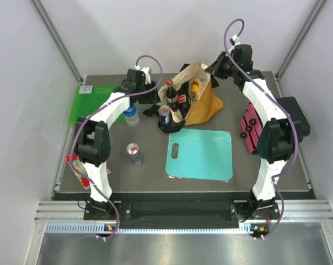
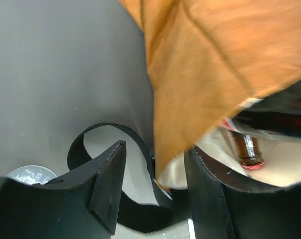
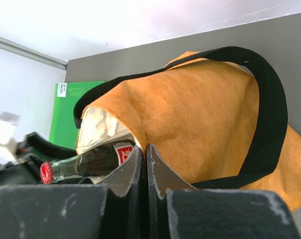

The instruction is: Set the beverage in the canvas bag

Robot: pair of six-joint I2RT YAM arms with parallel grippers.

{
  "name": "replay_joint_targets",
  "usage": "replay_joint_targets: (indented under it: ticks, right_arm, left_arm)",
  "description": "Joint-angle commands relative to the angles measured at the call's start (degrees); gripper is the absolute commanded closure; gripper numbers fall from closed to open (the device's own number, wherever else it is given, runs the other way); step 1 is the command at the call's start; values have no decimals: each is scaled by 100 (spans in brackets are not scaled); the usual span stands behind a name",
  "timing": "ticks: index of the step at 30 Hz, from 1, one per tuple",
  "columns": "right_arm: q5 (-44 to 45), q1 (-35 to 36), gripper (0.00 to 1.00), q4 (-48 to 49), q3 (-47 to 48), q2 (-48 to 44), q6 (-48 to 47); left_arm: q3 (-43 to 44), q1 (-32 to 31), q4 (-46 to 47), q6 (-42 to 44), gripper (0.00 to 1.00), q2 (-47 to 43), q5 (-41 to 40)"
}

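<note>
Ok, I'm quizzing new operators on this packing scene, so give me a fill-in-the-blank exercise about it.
The glass cola bottle poking out of the mustard-yellow canvas bag has a ___ cap.
The right tool has its jaws ___.
The bag's strap handles are ___.
The lone upright silver can sits ___ the bag, not inside it.
Missing words: red; shut; black; outside.
</note>
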Motion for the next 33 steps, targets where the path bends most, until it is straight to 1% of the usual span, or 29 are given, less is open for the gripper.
replay_joint_targets:
  ticks: [1, 2, 4, 5, 6, 7, 8, 9, 10, 12, 17, 20, 22, 24, 25, 26, 27, 28, 29, 31, 32, 33]
  right_arm:
    - [-174, 0, 99, 441, 516, -206, 49]
    - [-183, 0, 93, 406, 516, -206, 49]
    - [-165, 18, 87, 292, 516, -232, 15]
    - [-130, 18, 79, 39, 516, -250, -38]
    - [0, 35, 74, -86, 499, -276, -186]
    - [80, 61, 71, -252, 472, -363, -266]
    - [220, 62, 65, -393, 394, -408, -354]
    - [291, 70, 63, -638, 341, -469, -494]
    - [344, 70, 62, -745, 271, -565, -556]
    - [476, 88, 61, -1025, 86, -654, -740]
    - [503, 263, 58, -1045, -406, -918, -961]
    - [476, 404, 57, -1132, -372, -813, -1023]
    - [476, 466, 57, -1159, -354, -708, -1049]
    - [468, 483, 65, -1142, -267, -637, -1032]
    - [459, 492, 71, -1133, -197, -532, -1014]
    - [459, 484, 89, -1176, 56, -479, -1014]
    - [467, 484, 97, -1211, 216, -418, -1005]
    - [468, 484, 100, -1194, 382, -313, -1005]
    - [459, 484, 100, -1168, 680, -277, -1005]
    - [450, 492, 100, -1019, 980, -163, -1014]
    - [441, 484, 100, -966, 1260, -110, -1023]
    - [424, 484, 100, -774, 1385, -75, -1058]
  left_arm:
    - [187, 17, 205, 10, 46, 185, 87]
    - [195, 17, 231, -16, 46, 237, 131]
    - [256, 17, 258, -69, 51, 282, 297]
    - [292, 17, 249, -95, 54, 325, 359]
    - [327, 25, 249, -130, 65, 343, 412]
    - [423, 17, 249, -157, 71, 378, 517]
    - [467, 17, 258, -192, 78, 379, 544]
    - [555, 17, 266, -288, 83, 379, 588]
    - [617, 17, 275, -341, 92, 387, 614]
    - [774, 17, 319, -499, 100, 396, 685]
    - [1091, 17, 363, -737, 100, 528, 861]
    - [1197, 17, 468, -886, 100, 528, 966]
    - [1232, 17, 592, -1009, 100, 493, 1001]
    - [1416, 17, 601, -1097, 100, 493, 984]
    - [1521, 17, 531, -1123, 100, 536, 958]
    - [1636, 17, 495, -1141, 100, 572, 940]
    - [1889, 17, 443, -1211, 100, 598, 931]
    - [2005, 17, 416, -1255, 100, 668, 914]
    - [2128, 17, 425, -1290, 100, 712, 896]
    - [2497, 17, 407, -1405, 100, 826, 800]
    - [2646, 17, 364, -1440, 100, 879, 651]
    - [2943, 25, 337, -1510, 100, 940, 598]
